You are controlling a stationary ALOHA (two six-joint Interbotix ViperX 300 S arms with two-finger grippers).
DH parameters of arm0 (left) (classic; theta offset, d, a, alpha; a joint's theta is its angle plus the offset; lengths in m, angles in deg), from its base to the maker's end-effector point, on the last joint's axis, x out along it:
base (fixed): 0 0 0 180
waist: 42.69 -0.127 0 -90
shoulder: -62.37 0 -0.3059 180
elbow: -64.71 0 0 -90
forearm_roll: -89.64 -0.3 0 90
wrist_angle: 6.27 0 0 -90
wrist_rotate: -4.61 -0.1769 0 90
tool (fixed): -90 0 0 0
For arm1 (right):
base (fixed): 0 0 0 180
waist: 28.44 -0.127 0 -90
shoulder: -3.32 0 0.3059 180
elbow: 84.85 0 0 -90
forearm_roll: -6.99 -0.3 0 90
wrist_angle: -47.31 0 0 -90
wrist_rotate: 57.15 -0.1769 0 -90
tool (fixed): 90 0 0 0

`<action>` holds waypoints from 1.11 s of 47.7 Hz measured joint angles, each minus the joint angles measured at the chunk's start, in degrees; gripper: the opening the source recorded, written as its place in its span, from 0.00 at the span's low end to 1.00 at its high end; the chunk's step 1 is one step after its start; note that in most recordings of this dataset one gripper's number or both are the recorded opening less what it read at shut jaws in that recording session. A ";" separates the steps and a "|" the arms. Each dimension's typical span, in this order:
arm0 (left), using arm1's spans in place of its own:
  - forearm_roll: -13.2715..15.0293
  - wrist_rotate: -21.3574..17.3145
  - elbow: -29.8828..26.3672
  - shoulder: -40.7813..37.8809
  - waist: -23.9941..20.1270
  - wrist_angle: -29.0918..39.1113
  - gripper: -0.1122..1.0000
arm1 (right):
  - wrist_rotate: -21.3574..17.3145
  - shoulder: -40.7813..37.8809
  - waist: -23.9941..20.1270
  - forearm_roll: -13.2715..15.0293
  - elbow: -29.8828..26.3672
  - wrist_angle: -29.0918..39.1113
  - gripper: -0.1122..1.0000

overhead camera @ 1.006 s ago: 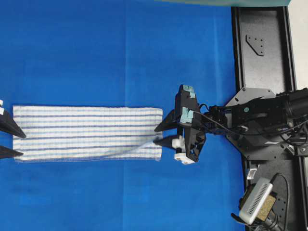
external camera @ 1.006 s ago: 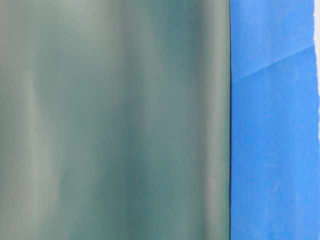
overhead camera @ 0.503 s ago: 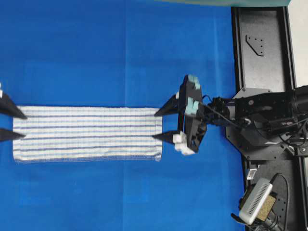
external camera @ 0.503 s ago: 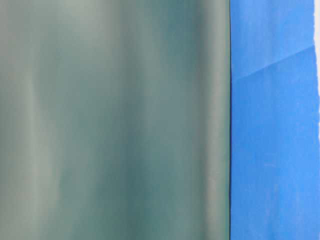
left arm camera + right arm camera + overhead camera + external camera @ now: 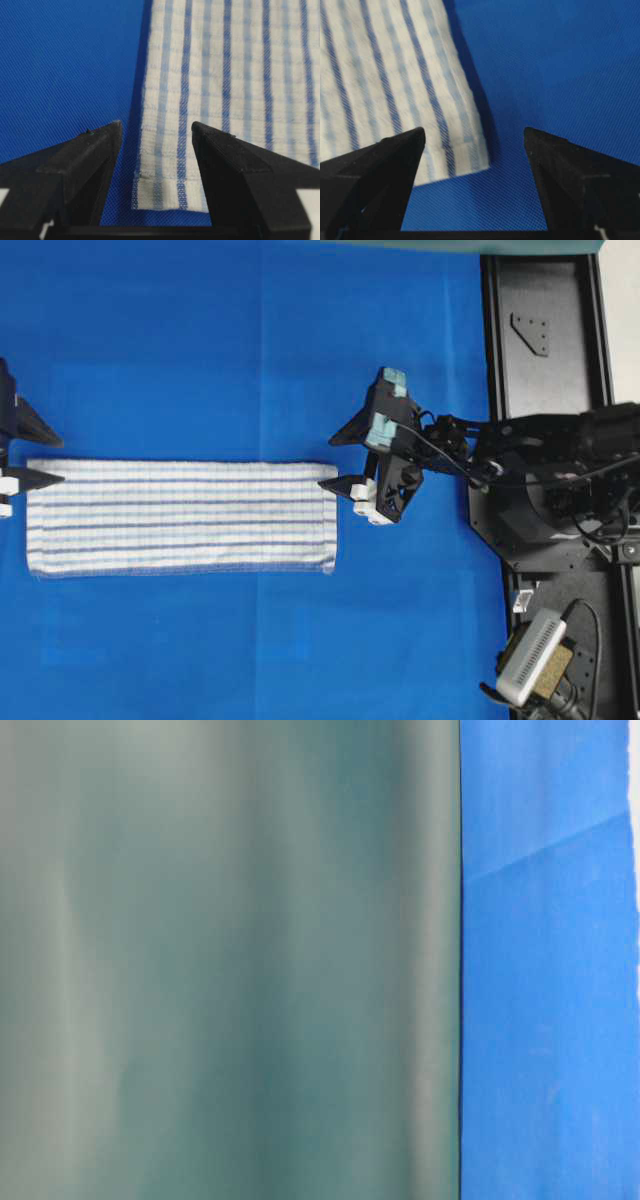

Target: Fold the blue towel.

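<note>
Bright blue table covering (image 5: 200, 340), black side rail (image 5: 545, 330), blurred grey-green curtain (image 5: 230, 960)

1 blue-striped white towel (image 5: 180, 516); 2 grippers: left gripper (image 5: 48, 454), right gripper (image 5: 330, 461).

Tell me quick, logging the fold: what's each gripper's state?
Left gripper: open, holding nothing, straddling a blue-striped white towel corner.
Right gripper: open, holding nothing.
</note>
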 measured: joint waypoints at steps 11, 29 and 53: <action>0.00 0.00 -0.88 -3.78 0.00 -0.26 0.53 | 0.00 -3.96 -0.18 0.00 -0.70 -1.32 0.75; 0.09 0.09 -1.67 -5.54 1.49 1.67 0.12 | 0.00 -4.31 -2.90 0.00 -1.05 -1.58 0.32; 0.09 0.44 -3.60 -0.53 2.20 8.96 0.12 | 0.09 0.35 -2.99 0.00 -2.99 1.49 0.29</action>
